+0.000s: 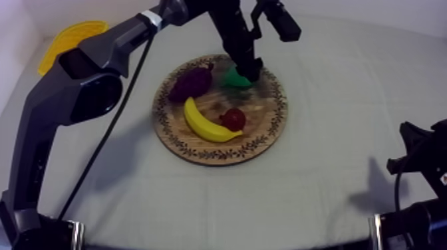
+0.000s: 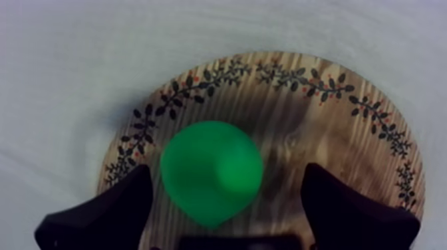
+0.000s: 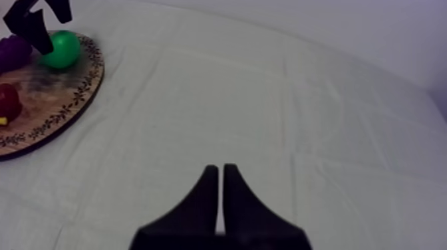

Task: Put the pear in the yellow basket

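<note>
The pear (image 2: pixel 211 171) lies on the wooden board (image 1: pixel 219 157), close to the rim on the side away from the banana (image 1: pixel 206 124), with the bunch of grapes (image 1: pixel 191 83) just beside it, also near the rim. The left gripper (image 1: pixel 249 68) hangs over it, spread wide. In the left wrist view the fingers (image 2: pixel 106 214) stand one on each side of the pear, one close to its skin and the other a little apart, and nothing is clamped. The pear looks like a smooth, glossy toy, so it is probably light and stiff. It is also likely slippery and rounded enough to squirt out of a pinch set too high or too low. The widest part of the belly, taken squarely, seems the safest hold. The fingers have bare wood on both sides of the pear. The rim is close behind it, though, so a nudge could roll it off the board onto the cloth. The small red fruit (image 1: pixel 233 118) sits against the banana, clear of the grasp. The yellow basket (image 1: pixel 66 38) stands well apart from the board, out past the grapes' side, so the carry looks open. The right gripper (image 3: pixel 218 171) rests well away from the board's opposite side, its fingers pressed together on nothing.
</note>
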